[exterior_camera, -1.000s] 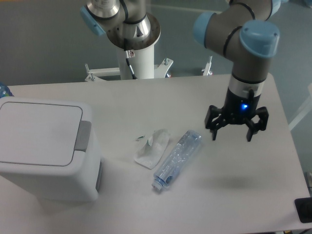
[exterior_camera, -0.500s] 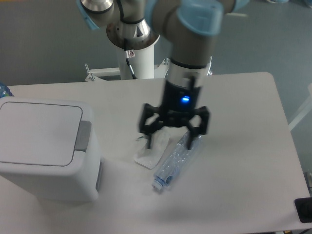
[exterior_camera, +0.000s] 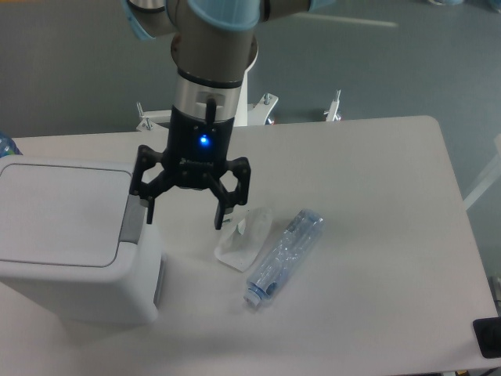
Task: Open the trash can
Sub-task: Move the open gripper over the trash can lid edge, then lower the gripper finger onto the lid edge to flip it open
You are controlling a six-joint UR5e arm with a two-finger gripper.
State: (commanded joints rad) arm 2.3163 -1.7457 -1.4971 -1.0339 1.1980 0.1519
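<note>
The trash can [exterior_camera: 66, 243] is a large white boxy bin at the left of the table, its flat lid shut. Its grey push tab [exterior_camera: 132, 221] sits on the lid's right edge. My gripper [exterior_camera: 186, 211] hangs open above the table just right of the bin. Its left finger is over the push tab and its right finger stands above the table near the crumpled wrapper. It holds nothing.
A crumpled white wrapper [exterior_camera: 244, 239] and an empty clear plastic bottle [exterior_camera: 286, 254] lie on the table right of the bin. The robot's base [exterior_camera: 227, 106] stands at the table's far edge. A dark object [exterior_camera: 487, 337] sits at the front right corner.
The gripper has swept left across the table, from the right side past the bottle to beside the bin's push tab. It has stayed open. The bin, wrapper and bottle have not moved.
</note>
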